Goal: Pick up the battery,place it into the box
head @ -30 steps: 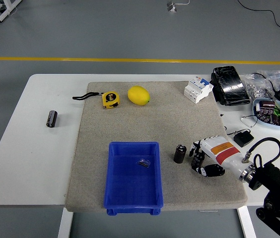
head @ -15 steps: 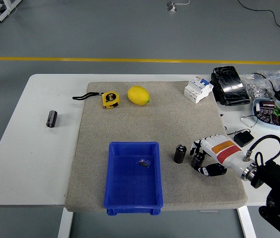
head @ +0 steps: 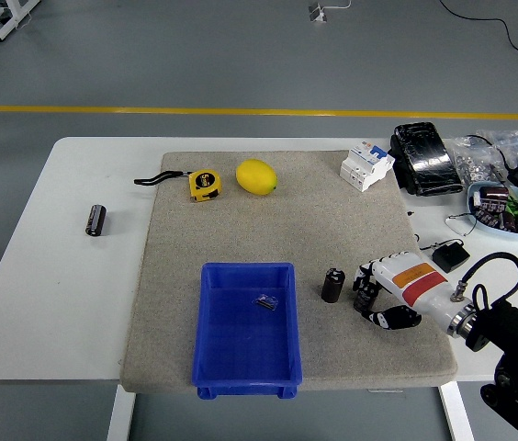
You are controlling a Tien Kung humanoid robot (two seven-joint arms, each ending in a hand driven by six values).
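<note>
A small black cylindrical battery (head: 333, 285) stands upright on the grey mat (head: 287, 230), just right of the blue box (head: 246, 328). My right hand (head: 376, 296) rests on the mat a short gap to the battery's right, fingers curled loosely and holding nothing. The blue box holds one small dark item (head: 265, 301). Another black cylinder (head: 96, 220) lies on the white table far to the left. The left arm is out of view.
A yellow tape measure (head: 204, 183) and a lemon (head: 256, 176) lie at the mat's far side. A white breaker (head: 366, 165), a black pack (head: 425, 158), a bowl of parts (head: 503, 209) and a small black adapter (head: 449, 254) crowd the right.
The right hand has shifted very slightly; the battery and the other objects have not moved.
</note>
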